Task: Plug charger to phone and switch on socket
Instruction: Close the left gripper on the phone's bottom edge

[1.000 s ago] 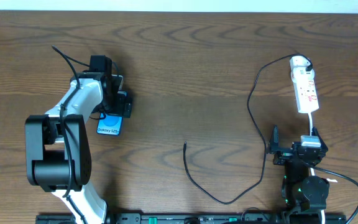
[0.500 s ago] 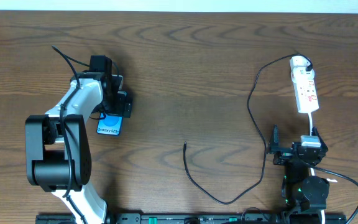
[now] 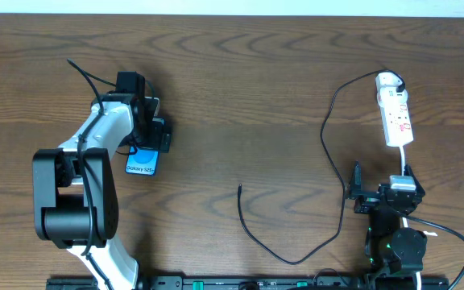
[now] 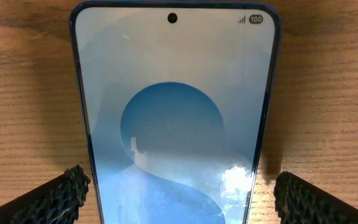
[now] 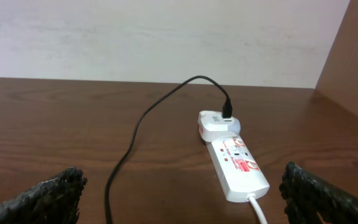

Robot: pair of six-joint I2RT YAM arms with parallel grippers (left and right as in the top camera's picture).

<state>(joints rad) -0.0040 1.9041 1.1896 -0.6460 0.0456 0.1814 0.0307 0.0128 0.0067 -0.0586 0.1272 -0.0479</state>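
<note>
Okay: left gripper (image 4: pixel 182 191), jaws wide, straddles the phone (image 4: pixel 173 93) — centre it, pinch long edges squarely. Right gripper (image 5: pixel 180 199) likewise wide — far from phone.

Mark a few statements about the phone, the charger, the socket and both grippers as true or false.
1. One end of the charger runs into the socket. True.
2. The charger's free tip is plugged into the phone. False: it lies on the table, well apart from the phone.
3. The left gripper is open, a finger on either side of the phone. True.
4. The right gripper holds the charger. False: it is open and empty, short of the socket.
</note>
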